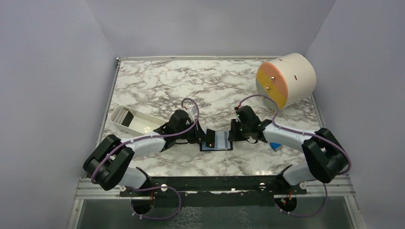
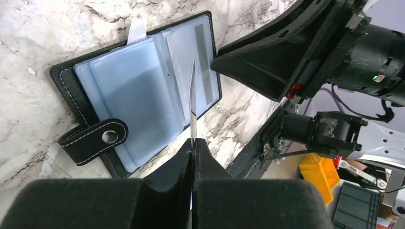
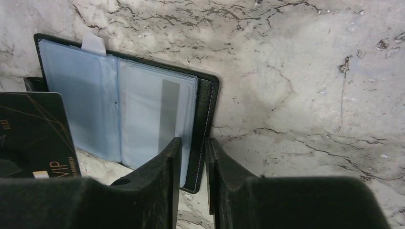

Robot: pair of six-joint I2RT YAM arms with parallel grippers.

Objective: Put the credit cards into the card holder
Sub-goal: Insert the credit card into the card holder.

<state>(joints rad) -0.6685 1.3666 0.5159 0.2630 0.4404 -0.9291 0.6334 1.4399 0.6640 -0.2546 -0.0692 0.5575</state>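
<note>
Two arms [image 1: 143, 143] inward: left claw [image 2: 193, 143] pinches credit card [image 2: 192, 95] above card holder [image 2: 124, 90]; right claw [image 3: 193, 143] narrow astride edge (grip unclear).

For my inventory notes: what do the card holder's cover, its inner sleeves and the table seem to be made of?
The card holder cover: black leather or imitation, matte, grainy, white stitching. Its sleeves: clear soft plastic, glossy, bluish tint. The table: marble look, grey veins; perhaps only printed laminate.
</note>
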